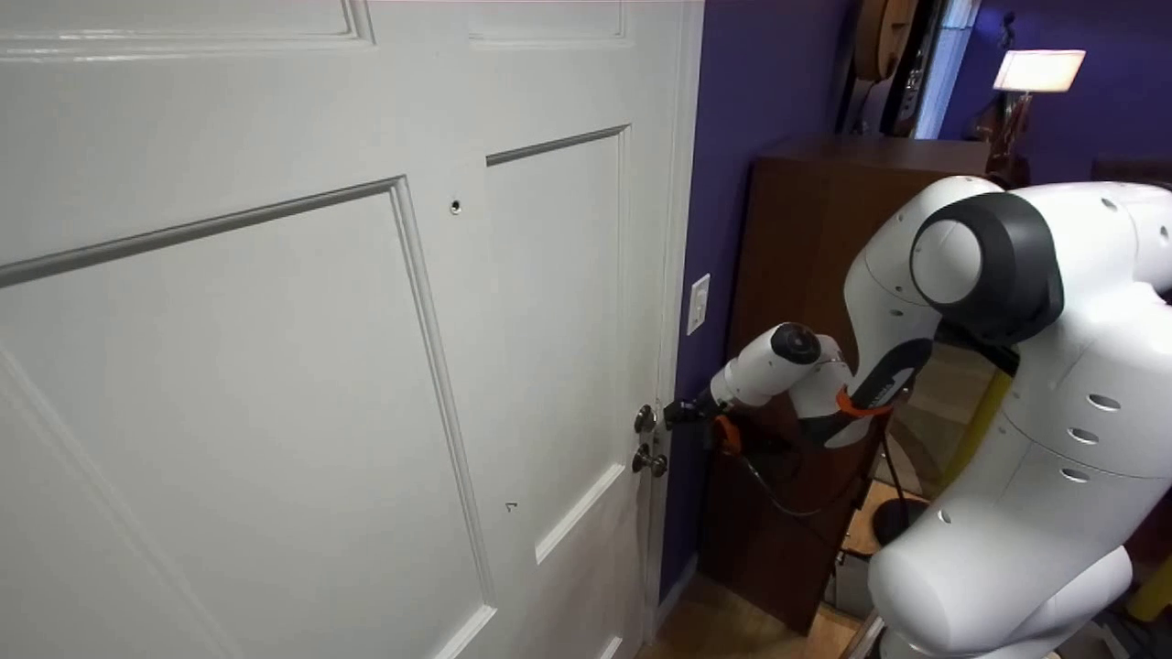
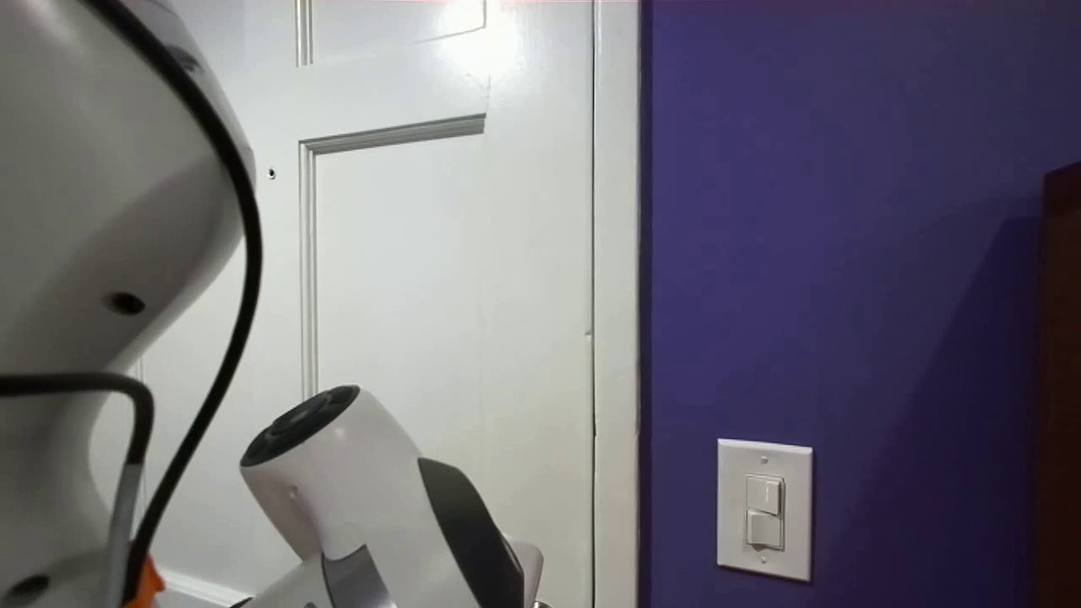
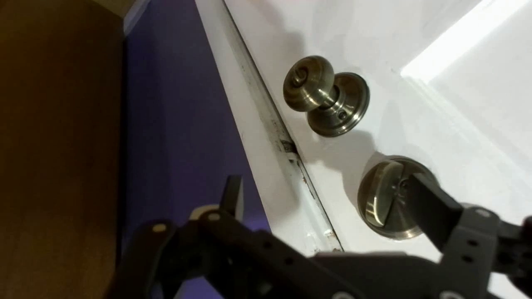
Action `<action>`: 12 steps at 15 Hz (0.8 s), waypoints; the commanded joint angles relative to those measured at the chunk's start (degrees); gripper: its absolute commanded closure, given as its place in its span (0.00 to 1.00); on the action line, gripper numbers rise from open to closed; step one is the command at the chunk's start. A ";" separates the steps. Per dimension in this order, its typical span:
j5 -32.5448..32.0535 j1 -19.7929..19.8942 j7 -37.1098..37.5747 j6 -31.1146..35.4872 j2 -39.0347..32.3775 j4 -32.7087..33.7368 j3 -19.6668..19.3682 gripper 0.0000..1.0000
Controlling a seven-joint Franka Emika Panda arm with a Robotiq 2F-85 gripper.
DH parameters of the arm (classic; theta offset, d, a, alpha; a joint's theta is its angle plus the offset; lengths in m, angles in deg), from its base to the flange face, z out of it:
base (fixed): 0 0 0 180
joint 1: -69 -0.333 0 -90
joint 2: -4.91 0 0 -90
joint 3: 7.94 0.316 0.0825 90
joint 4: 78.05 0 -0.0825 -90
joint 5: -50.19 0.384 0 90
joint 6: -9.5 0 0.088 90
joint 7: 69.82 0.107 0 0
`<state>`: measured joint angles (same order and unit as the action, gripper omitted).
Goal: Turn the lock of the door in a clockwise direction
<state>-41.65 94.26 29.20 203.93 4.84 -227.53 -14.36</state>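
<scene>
The lock point(image 3: 384, 195) is a round, dark silvery plate with a raised turn piece, on the white door point(image 3: 357, 149). In the wrist view its turn piece leans slightly from lower left to upper right. The lock also shows in an exterior view point(image 1: 645, 418), above the doorknob. The door fills much of both exterior views point(image 1: 540, 293) point(image 2: 397, 253). My gripper point(image 3: 330, 197) is open, with nothing between its fingers. Its right finger covers the right part of the lock; its left finger appears over the purple wall. In an exterior view the gripper point(image 1: 676, 414) is close beside the lock.
A round metal doorknob point(image 3: 309, 83) stands out from the door beside the lock. The door frame point(image 3: 241, 120) and purple wall point(image 3: 174, 124) adjoin it. A light switch point(image 1: 699, 304) is on the wall. A dark brown cabinet point(image 1: 787, 229) stands behind the arm.
</scene>
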 commanded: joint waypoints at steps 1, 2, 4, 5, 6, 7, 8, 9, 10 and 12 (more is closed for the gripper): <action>-6.42 0.00 -0.65 -2.74 3.87 -2.09 0.07 0.00; -7.60 0.02 -0.89 -3.74 4.38 -2.33 0.18 0.00; -9.55 0.12 -1.48 -4.17 4.86 -2.60 0.32 0.00; -10.05 0.13 -1.66 -4.24 5.08 -2.75 0.44 0.00; -0.85 -3.67 -12.72 -4.73 5.75 -5.40 -3.62 0.00; 0.62 -4.16 -15.27 -5.22 5.95 -5.79 -3.89 0.00; 3.58 -5.06 -19.75 -5.97 6.48 -6.66 -4.42 0.00; 6.35 -5.97 -24.21 -6.73 7.29 -7.59 -4.82 0.00; 9.37 -6.85 -28.28 -8.36 8.94 -8.73 -5.00 0.00; 5.55 -5.97 -26.34 -10.02 10.51 -8.05 -3.13 0.00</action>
<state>-36.45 88.94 5.60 197.25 9.99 -233.16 -18.06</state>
